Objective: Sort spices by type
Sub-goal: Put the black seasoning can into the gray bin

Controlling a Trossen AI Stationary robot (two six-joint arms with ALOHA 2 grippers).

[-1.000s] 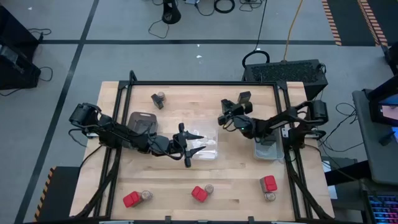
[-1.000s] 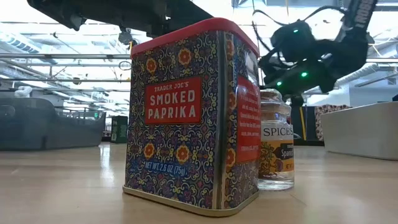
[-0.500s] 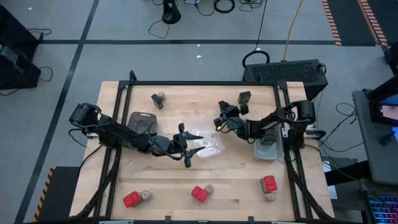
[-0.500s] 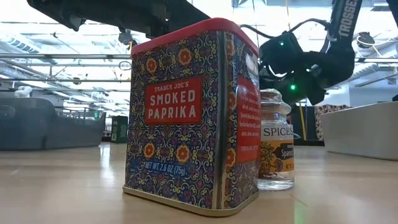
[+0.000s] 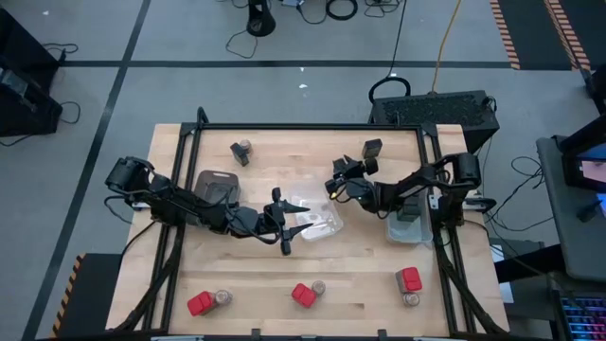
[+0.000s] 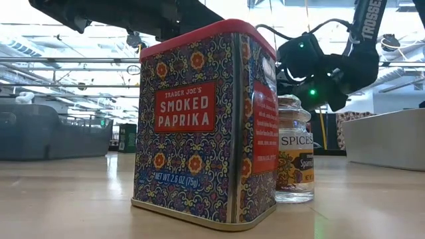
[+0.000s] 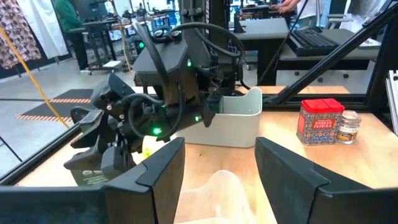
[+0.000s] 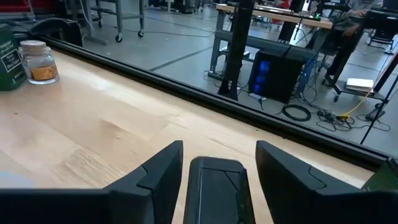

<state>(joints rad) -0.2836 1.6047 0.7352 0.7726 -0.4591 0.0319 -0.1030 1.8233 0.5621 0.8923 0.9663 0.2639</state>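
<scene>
Right wrist view: the right gripper (image 8: 217,163) straddles a black box (image 8: 217,186), fingers spread, apparently not gripping. Left gripper (image 5: 295,218), fingers apart, hovers over the clear tray (image 5: 327,220).

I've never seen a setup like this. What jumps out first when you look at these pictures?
Two dark arms meet over the middle of a wooden table, the left gripper at a clear tray and the right gripper just beyond that tray. Along the near edge stand three red boxes, each paired with a small jar; the middle red box fills the low view, reading Smoked Paprika, its jar beside it.
</scene>
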